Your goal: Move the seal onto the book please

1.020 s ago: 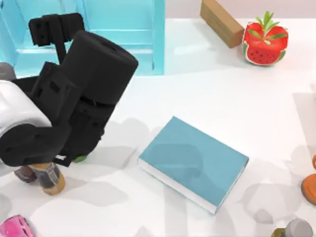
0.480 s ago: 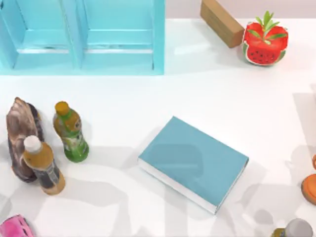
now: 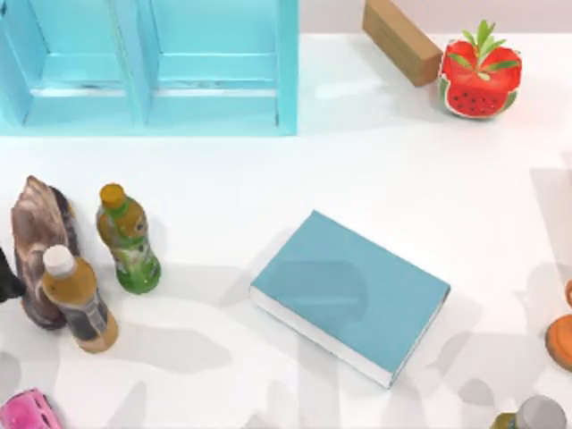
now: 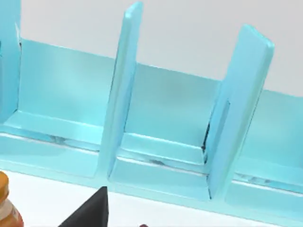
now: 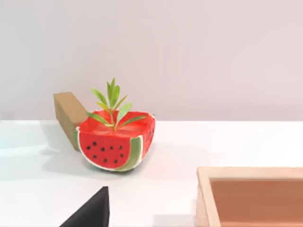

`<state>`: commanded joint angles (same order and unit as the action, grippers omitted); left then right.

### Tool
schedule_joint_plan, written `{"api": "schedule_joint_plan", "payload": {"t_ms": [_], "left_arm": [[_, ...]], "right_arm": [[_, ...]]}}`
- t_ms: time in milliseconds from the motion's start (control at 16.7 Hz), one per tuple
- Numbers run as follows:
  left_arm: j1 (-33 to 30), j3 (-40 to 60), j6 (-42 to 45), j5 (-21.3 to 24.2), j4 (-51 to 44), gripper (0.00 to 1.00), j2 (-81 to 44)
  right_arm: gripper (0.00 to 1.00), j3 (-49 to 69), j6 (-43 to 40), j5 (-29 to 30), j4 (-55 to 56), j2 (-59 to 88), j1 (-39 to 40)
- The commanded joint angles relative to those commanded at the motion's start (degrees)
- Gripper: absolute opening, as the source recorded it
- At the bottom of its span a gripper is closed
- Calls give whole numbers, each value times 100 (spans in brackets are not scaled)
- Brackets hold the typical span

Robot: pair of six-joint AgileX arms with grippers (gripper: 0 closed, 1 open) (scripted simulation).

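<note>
Book (image 3: pixel 350 293), teal with white page edges, lies flat at an angle just right of the top view's centre, its cover bare. We cannot find the seal in any view. At the far left edge of the top view, beside the brown shell-shaped thing (image 3: pixel 36 234), a black sliver of our left gripper (image 3: pixel 7 279) pokes in; we cannot tell how its jaws stand. Nearby stand a green bottle (image 3: pixel 130 239) and an amber bottle (image 3: pixel 79 300). Our left wrist view faces the light-blue shelf unit (image 4: pixel 156 142).

You get top view straight down over table (image 3: pixel 357 170); left wrist faces shelf unit (image 4: pixel 165 132) close, right wrist low toward watermelon planter (image 5: pixel 113 146), both shared with top.
</note>
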<state>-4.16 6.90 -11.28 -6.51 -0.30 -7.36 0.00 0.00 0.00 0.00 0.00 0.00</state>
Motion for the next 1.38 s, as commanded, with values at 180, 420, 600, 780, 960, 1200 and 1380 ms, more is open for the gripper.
{"api": "schedule_joint_plan", "payload": {"t_ms": [180,420,600,780,960,1200,1380], "left_arm": [[306,-500,829,472,27,100,536],[416,-690,1128,651,30,100,736],[416,-690,1128,651,30,100,736],[416,-690,1128,651,30,100,736],[416,-690,1128,651,30,100,736],[416,-690,1128,651,30,100,736],[416,-690,1128,651,30,100,736]], "right_arm": [[100,0,0,0,0,0,0],[100,0,0,0,0,0,0],[100,0,0,0,0,0,0],[100,57,-16,3,-53,57,-20],[100,595,-165,16,-521,590,-181],[100,2120,-533,20,-1701,2145,-556],[100,3624,-870,13,-2867,3878,-908]]}}
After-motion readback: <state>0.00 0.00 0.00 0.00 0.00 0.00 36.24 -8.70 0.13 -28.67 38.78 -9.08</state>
